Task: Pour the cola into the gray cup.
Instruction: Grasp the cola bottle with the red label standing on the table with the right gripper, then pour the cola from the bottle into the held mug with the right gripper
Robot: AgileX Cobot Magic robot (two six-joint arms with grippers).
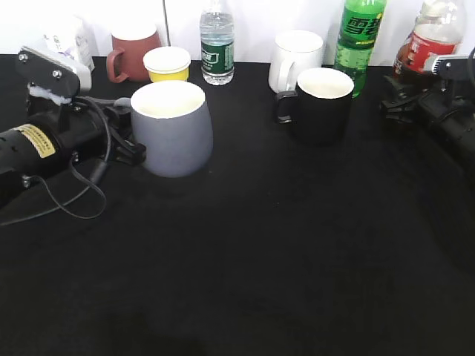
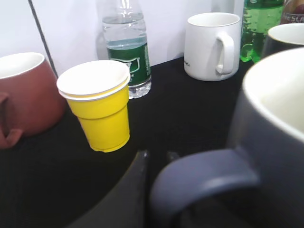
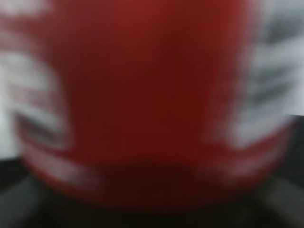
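The gray cup [image 1: 172,130], blue-gray with a white inside, is held in the air above the left of the black table. My left gripper [image 1: 125,132] is shut on its loop handle [image 2: 204,175]; in the left wrist view the handle sits between the two dark fingers [image 2: 156,156]. The cola bottle [image 1: 427,44], with a red label and dark liquid, leans at the far right back. My right gripper [image 1: 404,104] is closing around its lower part. The blurred red label [image 3: 156,95] fills the right wrist view and hides the fingertips.
A black mug [image 1: 320,104] and a white mug [image 1: 295,55] stand mid-right, with a green soda bottle [image 1: 358,41] behind them. A water bottle [image 1: 217,44], a yellow paper cup [image 1: 167,63] and a dark red mug [image 1: 133,52] line the back left. A black cable [image 1: 74,200] loops by the left arm.
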